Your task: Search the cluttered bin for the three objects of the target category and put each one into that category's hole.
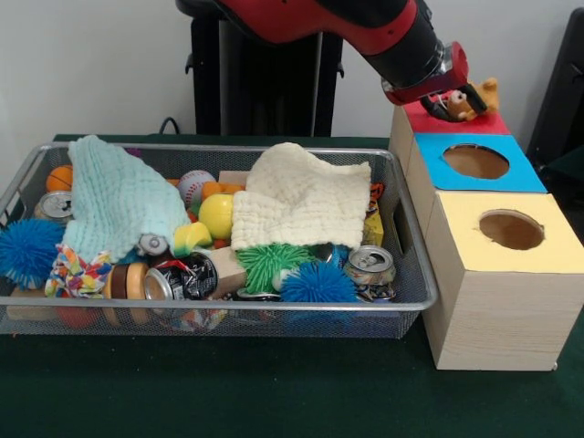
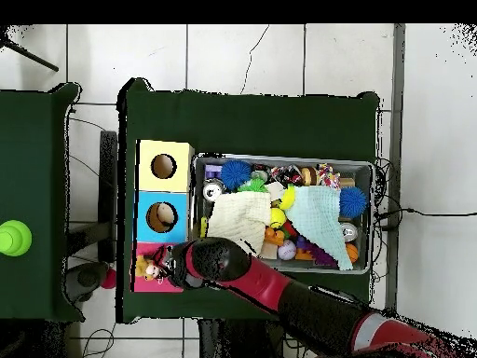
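My gripper (image 1: 450,103) is over the red top (image 1: 484,123) of the farthest wooden box and is shut on a small orange plush toy (image 1: 474,97) with dark markings. The toy sits just above the red face, and it and the gripper hide the hole. In the overhead view the gripper (image 2: 168,268) and the toy (image 2: 147,269) are over the red box (image 2: 149,284). The wire mesh bin (image 1: 411,274) lies left of the boxes, full of clutter. Two cloths cover much of it, so any other plush toys are hidden or unclear.
A mint cloth (image 1: 119,201) and a cream cloth (image 1: 301,201) lie in the bin with blue spiky balls (image 1: 318,285), a green spiky ball (image 1: 272,260), a yellow ball (image 1: 216,214) and cans (image 1: 370,265). Blue-topped (image 1: 438,173) and yellow-topped (image 1: 547,251) boxes stand nearer the camera.
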Controlling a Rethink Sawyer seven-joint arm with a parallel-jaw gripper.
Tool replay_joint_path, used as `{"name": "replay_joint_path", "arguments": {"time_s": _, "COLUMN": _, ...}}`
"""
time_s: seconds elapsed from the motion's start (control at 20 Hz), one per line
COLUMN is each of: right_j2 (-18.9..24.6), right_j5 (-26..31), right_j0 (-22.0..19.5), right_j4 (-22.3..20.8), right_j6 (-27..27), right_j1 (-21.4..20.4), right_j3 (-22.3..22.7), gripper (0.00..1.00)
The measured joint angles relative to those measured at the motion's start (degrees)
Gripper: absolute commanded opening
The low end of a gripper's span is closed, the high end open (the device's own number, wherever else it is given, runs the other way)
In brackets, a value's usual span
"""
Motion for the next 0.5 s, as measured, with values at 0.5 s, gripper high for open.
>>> {"name": "replay_joint_path", "arguments": {"time_s": 0.5, "right_j2": -1.2, "right_j5": 0.8, "right_j0": 1.0, "right_j4": -0.9, "right_j6": 0.0, "right_j1": -1.0, "right_j3": 0.0, "gripper": 1.00}}
